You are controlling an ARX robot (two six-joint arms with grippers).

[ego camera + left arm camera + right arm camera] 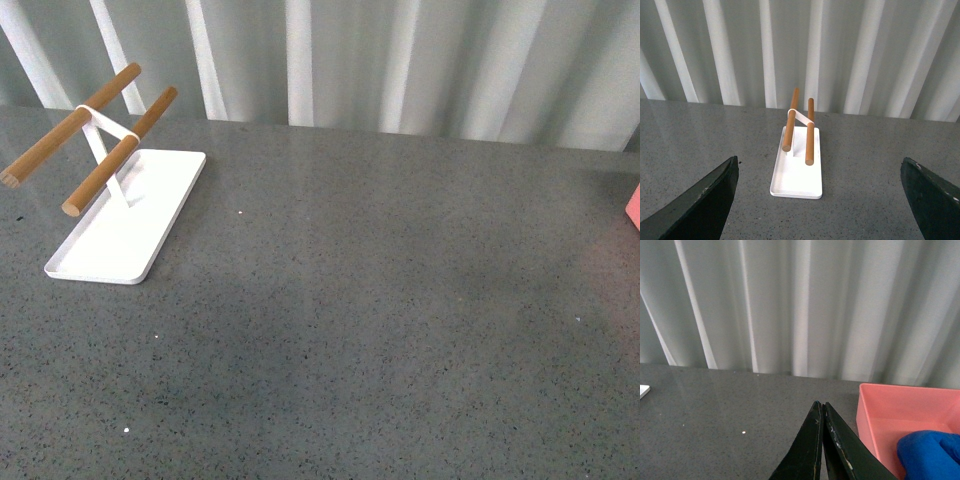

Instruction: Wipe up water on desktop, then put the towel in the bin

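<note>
Towel [930, 452] first: the bright blue, fuzzy cloth is bunched in the pink bin [890, 412], seen only in the right wrist view, off to one side of the right gripper [821, 412] and close to it. By my reading the job is finished or nearly so; no water shows on the desktop [380, 300].

Going left to right across the front view, a white rectangular tray [125, 235] sits at the far left, smooth and shallow-rimmed, carrying a white stand [105, 145] with two round wooden rods [70, 125] lying parallel and slanting toward the back wall. Next comes the wide bare stretch of dark grey, stone-like desktop, finely speckled, with a few tiny white flecks. At the far right edge a sliver of the pink bin shows, and neither arm appears in this view.

The left gripper [820, 200] hangs above the desktop facing the tray, its dark fingers [705, 200] spread wide apart with nothing between them. The right gripper's jaws are pressed together, holding nothing. The right arm is clearly the nearer one to the bin and towel; if any further tucking were needed, it would be the one to do it. Pale pleated curtains [400, 60] close off the back.
</note>
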